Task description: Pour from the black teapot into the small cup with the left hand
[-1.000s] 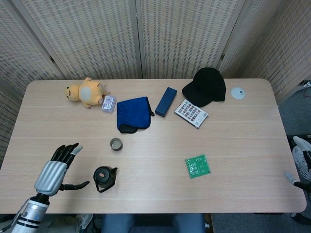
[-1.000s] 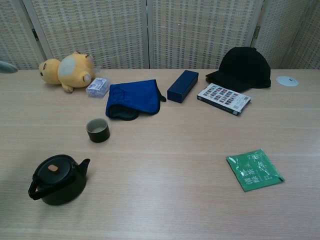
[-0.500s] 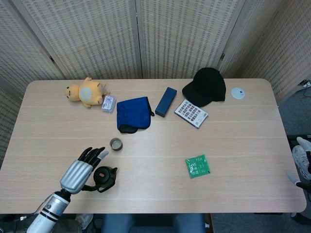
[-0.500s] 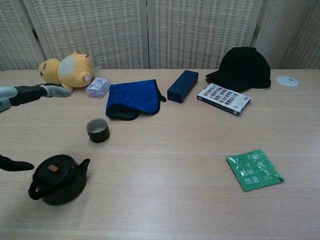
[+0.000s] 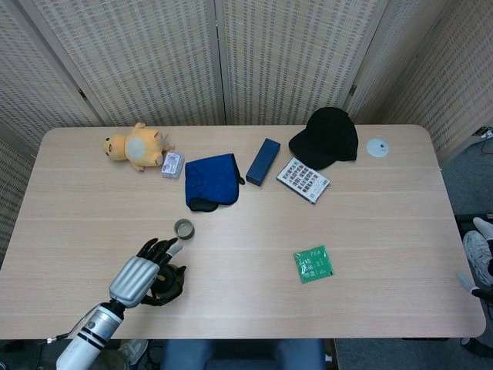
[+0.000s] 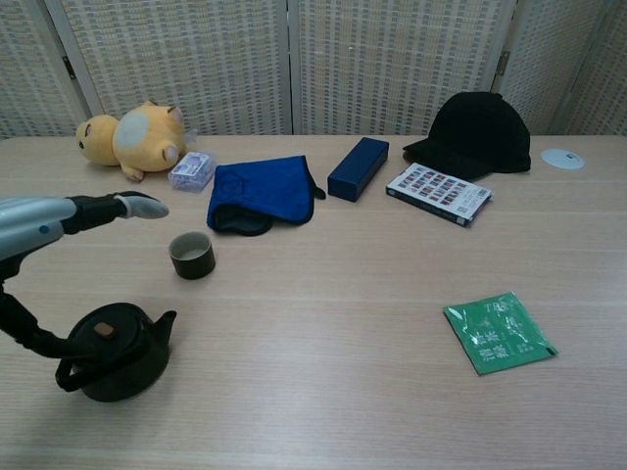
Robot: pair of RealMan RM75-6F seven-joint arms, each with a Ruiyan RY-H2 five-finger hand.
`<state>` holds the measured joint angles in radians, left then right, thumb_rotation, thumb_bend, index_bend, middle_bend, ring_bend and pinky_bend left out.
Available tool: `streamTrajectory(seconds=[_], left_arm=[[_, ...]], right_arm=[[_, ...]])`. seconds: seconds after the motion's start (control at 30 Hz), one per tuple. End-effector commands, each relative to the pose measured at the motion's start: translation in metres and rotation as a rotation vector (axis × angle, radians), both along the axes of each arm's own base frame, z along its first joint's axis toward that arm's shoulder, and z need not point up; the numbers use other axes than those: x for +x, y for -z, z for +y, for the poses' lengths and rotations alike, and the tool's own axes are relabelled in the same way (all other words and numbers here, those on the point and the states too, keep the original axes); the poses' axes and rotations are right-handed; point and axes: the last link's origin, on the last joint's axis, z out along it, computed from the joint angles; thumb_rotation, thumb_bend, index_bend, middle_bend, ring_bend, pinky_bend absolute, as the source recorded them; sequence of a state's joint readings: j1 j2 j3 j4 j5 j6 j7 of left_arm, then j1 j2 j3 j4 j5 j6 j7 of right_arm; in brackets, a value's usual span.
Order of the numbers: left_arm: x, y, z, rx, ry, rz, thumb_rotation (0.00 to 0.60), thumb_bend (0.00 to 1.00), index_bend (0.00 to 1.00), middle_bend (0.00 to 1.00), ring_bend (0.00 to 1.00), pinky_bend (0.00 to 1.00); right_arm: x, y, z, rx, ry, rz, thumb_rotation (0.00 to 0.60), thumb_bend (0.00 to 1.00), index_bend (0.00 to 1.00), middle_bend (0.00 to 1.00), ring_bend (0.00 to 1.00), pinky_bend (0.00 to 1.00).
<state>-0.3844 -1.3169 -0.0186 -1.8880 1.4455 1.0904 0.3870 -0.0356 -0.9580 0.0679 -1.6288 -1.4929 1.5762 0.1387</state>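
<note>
Left robot hand (image 5: 146,270) over black teapot (image 6: 113,351), fingers spread, holding nothing.
Teapot squat, round, loop handle, lid on; stood at worktop (image 5: 370,223) front-left, small cup (image 6: 192,255) near behind.

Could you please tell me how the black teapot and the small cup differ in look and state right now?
The black teapot is the larger of the two, closed by a lid, with a spout and a handle; the small cup is open-topped and plain-sided. The left hand hovers over the teapot with fingers spread, while the cup stands apart, untouched, farther from the robot. Both are dark, rounded and upright on the table.
</note>
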Motion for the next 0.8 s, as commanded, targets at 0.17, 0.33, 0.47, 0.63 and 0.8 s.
streamTrajectory(seconds=[0.17, 0.33, 0.47, 0.63, 0.8], left_arm=[[0.005, 0.011, -0.004, -0.041, 0.006, -0.005, 0.6, 0.07, 0.0, 0.0, 0.06, 0.0], [0.009, 0.019, -0.009, -0.078, 0.02, -0.003, 0.6, 0.07, 0.0, 0.0, 0.06, 0.0], [0.011, 0.025, -0.009, -0.095, 0.02, -0.005, 0.6, 0.07, 0.0, 0.0, 0.06, 0.0], [0.011, 0.029, -0.005, -0.093, 0.012, -0.004, 0.6, 0.07, 0.0, 0.0, 0.06, 0.0], [0.004, 0.029, -0.001, -0.088, -0.016, 0.006, 0.6, 0.07, 0.0, 0.0, 0.06, 0.0]], right_arm=[[-0.001, -0.001, 0.0, -0.002, 0.005, 0.002, 0.6, 0.14, 0.11, 0.15, 0.08, 0.12], [-0.002, -0.003, 0.001, -0.005, 0.011, 0.002, 0.6, 0.14, 0.11, 0.15, 0.08, 0.12], [-0.002, -0.003, 0.001, -0.006, 0.009, 0.002, 0.6, 0.14, 0.11, 0.15, 0.08, 0.12], [-0.002, -0.003, 0.002, -0.007, 0.009, 0.001, 0.6, 0.14, 0.11, 0.15, 0.08, 0.12], [-0.002, -0.003, 0.002, -0.007, 0.008, 0.0, 0.6, 0.14, 0.11, 0.16, 0.08, 0.12]])
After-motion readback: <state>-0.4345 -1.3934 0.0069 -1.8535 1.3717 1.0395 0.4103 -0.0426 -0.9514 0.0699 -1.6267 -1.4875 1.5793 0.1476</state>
